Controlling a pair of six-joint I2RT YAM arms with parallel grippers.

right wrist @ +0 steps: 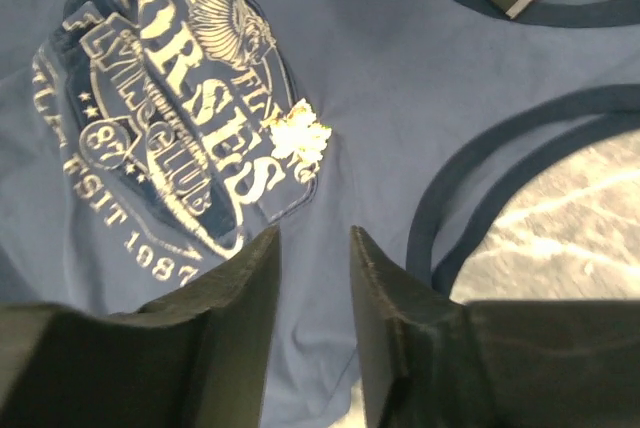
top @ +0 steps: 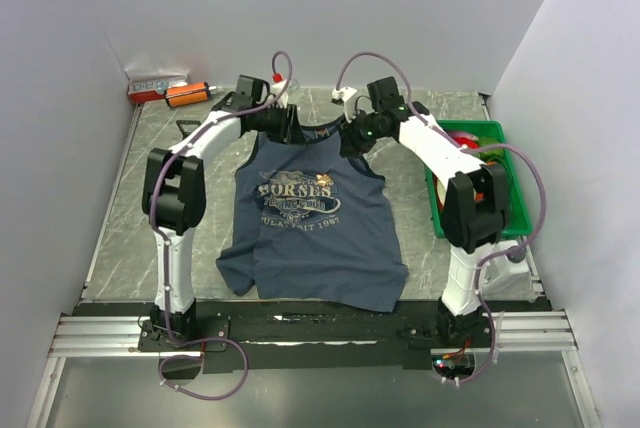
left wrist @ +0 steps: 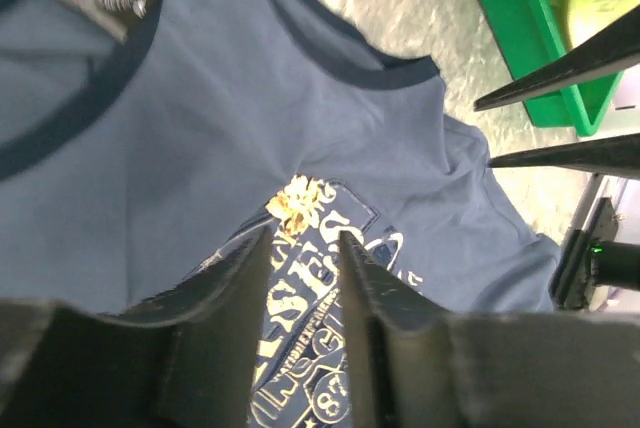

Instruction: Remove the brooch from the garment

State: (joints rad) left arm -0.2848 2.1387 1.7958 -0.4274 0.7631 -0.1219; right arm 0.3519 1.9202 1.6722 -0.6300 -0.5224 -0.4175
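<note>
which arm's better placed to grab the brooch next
Right. The left gripper, open, sits above the garment some way from the brooch, though lined up with it. From the right gripper, also open, the brooch is a little nearer.

Chest of the tank top lies flat and open from above, so the brooch is an easy straight-down reach. Left arm and right arm crowd the collar end, the green bin walls off the right side, and an orange cylinder sits far back left.
</note>
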